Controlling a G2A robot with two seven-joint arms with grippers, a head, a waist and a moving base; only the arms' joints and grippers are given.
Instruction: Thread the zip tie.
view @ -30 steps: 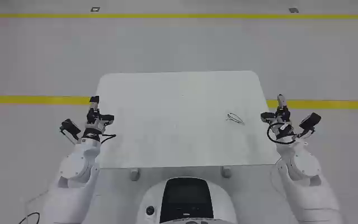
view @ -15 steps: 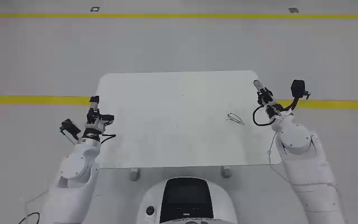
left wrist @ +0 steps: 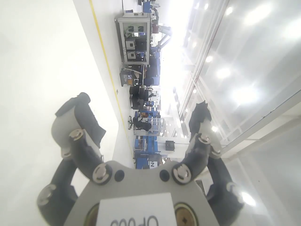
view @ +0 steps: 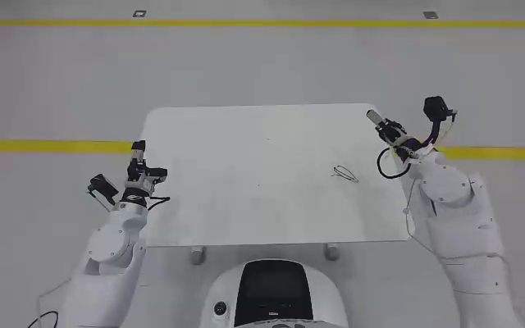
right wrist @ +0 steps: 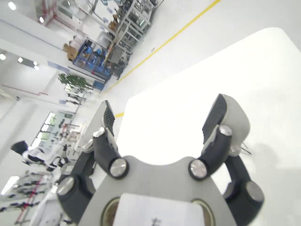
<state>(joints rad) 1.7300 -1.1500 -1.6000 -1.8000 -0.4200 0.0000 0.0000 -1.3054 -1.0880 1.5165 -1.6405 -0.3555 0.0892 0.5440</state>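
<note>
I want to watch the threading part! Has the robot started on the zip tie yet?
Nothing looks done: the zip tie lies loose on the table. In hand: nothing, the right pincer and left pincer are open and empty. To do: grabbing it, then threading.

White table (view: 262,176); zip tie (view: 345,174), seemingly looped, lying on it.
</note>
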